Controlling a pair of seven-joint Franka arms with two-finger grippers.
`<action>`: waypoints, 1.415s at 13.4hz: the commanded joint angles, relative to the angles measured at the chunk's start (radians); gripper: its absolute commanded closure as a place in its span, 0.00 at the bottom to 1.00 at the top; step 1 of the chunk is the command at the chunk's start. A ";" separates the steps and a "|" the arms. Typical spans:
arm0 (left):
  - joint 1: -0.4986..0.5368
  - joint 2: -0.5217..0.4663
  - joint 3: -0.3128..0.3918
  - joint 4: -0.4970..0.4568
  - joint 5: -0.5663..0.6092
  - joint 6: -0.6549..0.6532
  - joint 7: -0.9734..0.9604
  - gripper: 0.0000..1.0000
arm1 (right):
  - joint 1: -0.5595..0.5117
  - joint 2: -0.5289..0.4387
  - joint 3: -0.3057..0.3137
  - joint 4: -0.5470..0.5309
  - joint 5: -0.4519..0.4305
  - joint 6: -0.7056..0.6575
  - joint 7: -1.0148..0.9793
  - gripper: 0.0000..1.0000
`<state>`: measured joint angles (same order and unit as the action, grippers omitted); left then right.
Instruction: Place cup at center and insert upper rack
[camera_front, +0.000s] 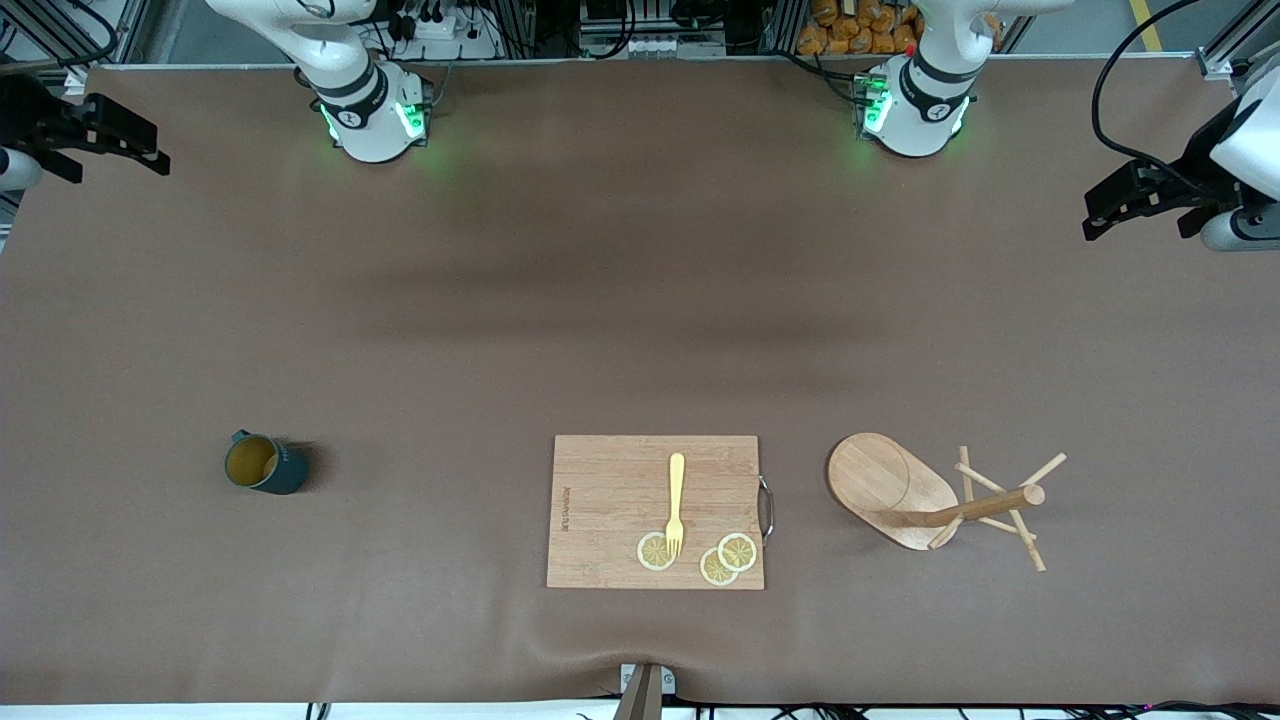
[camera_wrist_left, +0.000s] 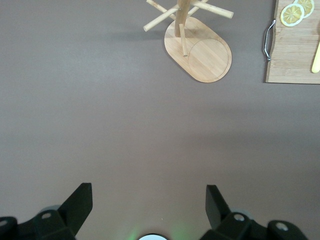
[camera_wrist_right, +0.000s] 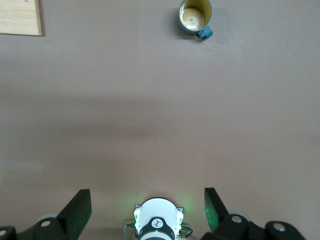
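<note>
The cup (camera_front: 262, 463), dark teal with a tan inside, stands on the table toward the right arm's end; in the right wrist view the cup (camera_wrist_right: 195, 17) shows its handle. The upper rack (camera_front: 900, 490), a light wooden mug tree with oval base, post and crossing pegs, stands toward the left arm's end; the left wrist view shows its base (camera_wrist_left: 205, 50). My right gripper (camera_front: 110, 140) (camera_wrist_right: 147, 197) hangs open and empty high over its end of the table, far from the cup. My left gripper (camera_front: 1140, 225) (camera_wrist_left: 149, 195) hangs open and empty over its own end.
A rectangular wooden cutting board (camera_front: 600, 500) lies between cup and rack, near the front camera, with a yellow fork (camera_front: 676, 500) and three lemon slices (camera_front: 725, 558) on it. A metal handle (camera_front: 767, 508) sticks out on its rack side. Brown cloth covers the table.
</note>
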<state>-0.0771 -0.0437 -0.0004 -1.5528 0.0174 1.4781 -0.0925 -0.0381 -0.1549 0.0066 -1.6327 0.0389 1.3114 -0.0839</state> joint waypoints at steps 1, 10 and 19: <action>0.005 0.001 -0.004 0.014 0.021 -0.016 0.020 0.00 | -0.019 -0.023 0.009 -0.024 0.016 0.005 0.016 0.00; 0.010 0.002 0.005 0.016 0.009 -0.016 0.022 0.00 | -0.022 -0.006 0.007 -0.027 0.006 0.051 0.047 0.00; 0.008 0.002 0.005 0.013 0.015 -0.015 0.017 0.00 | -0.019 0.426 0.007 -0.029 0.009 0.605 0.035 0.00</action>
<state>-0.0733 -0.0428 0.0070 -1.5518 0.0174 1.4781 -0.0925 -0.0395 0.1878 0.0017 -1.6936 0.0384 1.8498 -0.0488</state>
